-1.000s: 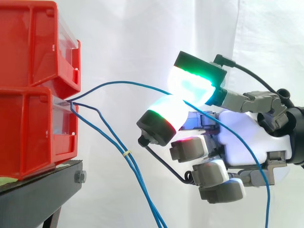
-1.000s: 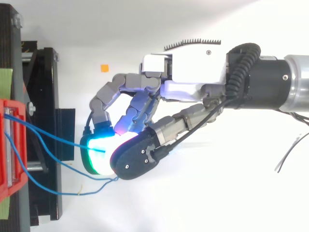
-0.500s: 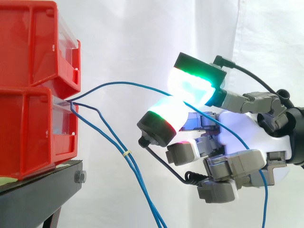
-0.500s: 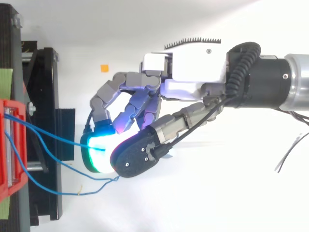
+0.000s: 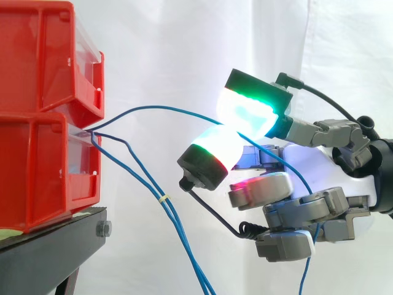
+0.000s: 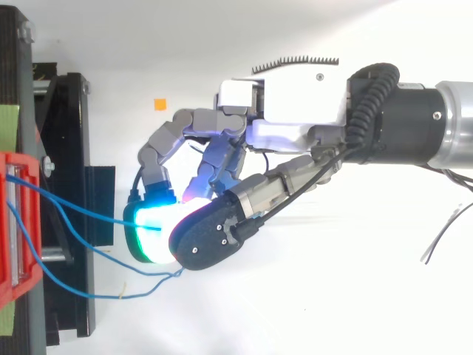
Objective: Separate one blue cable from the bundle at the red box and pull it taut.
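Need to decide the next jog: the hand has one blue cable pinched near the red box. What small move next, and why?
Probably ease the hand straight back from the red box. The blue cable pinched between its pads bows up in a slack arc, already apart from the other cables hanging below.

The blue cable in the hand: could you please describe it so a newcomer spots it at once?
Find the stacked red bins at the side view's left. From the lower one, this blue cable arcs up and right into the hand, pinched between its glowing pads. The other cables droop downward together, bound by a yellow tie.
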Controlling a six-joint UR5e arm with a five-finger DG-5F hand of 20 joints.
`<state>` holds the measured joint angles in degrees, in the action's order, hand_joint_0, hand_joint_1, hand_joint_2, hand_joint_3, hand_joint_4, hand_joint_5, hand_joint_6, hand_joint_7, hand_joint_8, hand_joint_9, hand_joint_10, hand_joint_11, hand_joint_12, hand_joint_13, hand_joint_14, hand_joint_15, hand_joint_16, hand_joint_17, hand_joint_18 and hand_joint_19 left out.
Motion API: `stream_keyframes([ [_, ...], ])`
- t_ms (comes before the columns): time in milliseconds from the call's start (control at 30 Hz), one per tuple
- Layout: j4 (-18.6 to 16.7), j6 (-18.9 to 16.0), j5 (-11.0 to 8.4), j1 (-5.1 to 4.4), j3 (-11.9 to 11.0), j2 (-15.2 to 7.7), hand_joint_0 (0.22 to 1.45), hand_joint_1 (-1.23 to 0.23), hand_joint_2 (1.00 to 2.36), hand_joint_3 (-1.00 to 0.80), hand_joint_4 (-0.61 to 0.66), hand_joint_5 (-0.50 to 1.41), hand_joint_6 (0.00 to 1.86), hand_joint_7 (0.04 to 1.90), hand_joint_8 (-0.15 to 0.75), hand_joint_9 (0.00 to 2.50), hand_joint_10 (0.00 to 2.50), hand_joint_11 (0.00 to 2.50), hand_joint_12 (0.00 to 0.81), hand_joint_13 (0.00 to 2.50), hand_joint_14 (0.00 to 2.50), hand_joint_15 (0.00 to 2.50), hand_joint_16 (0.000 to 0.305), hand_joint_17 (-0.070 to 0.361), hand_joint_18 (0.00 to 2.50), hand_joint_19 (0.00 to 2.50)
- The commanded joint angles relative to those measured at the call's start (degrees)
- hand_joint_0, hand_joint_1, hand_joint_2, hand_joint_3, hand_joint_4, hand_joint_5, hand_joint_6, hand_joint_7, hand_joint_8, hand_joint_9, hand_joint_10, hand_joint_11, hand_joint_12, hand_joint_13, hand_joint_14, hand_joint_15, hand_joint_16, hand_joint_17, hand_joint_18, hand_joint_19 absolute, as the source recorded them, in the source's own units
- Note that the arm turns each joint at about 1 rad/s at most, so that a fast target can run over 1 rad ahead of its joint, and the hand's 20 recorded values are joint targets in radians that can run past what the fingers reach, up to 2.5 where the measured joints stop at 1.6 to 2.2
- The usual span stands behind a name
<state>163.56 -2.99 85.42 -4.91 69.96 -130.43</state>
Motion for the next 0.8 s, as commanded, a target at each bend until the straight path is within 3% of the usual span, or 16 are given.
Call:
stream_keyframes([
  [0,0.0,0.0,-0.08,0.07,0.0,0.0,0.76,-0.81,1.01,-0.30,-0.27,-0.16,0.98,1.02,0.122,1.13,0.46,1.56,0.207,1.26,1.03,1.49,0.025,0.057,1.01,1.25],
  [133,0.0,0.0,-0.08,-0.02,0.0,0.1,0.76,-0.81,1.01,-0.30,-0.27,-0.16,0.98,1.02,0.113,1.09,0.85,1.48,0.211,1.25,1.05,1.48,0.026,0.058,1.01,1.24],
  [200,0.0,0.0,0.01,-0.02,0.0,0.0,0.76,-0.81,1.01,-0.30,-0.27,-0.16,0.98,1.02,0.116,1.05,1.21,1.41,0.209,1.25,1.05,1.47,0.026,0.058,1.00,1.25],
  [533,1.0,0.3,-0.08,-0.02,0.0,0.0,0.76,-0.81,1.01,-0.31,-0.28,-0.16,0.98,1.02,0.119,0.97,1.74,1.30,0.211,1.23,1.06,1.47,0.026,0.058,1.00,1.26],
  [600,1.1,0.5,0.01,-0.02,0.1,0.0,0.76,-0.81,1.01,-0.31,-0.28,-0.16,0.98,1.02,0.119,0.94,1.99,1.25,0.211,1.23,1.06,1.47,0.026,0.059,1.00,1.25],
  [767,2.0,2.2,-0.16,-0.02,0.1,0.0,0.76,-0.81,1.01,-0.31,-0.28,-0.16,0.98,1.02,0.129,0.89,2.34,1.20,0.209,1.22,1.07,1.49,0.026,0.058,1.01,1.26],
])
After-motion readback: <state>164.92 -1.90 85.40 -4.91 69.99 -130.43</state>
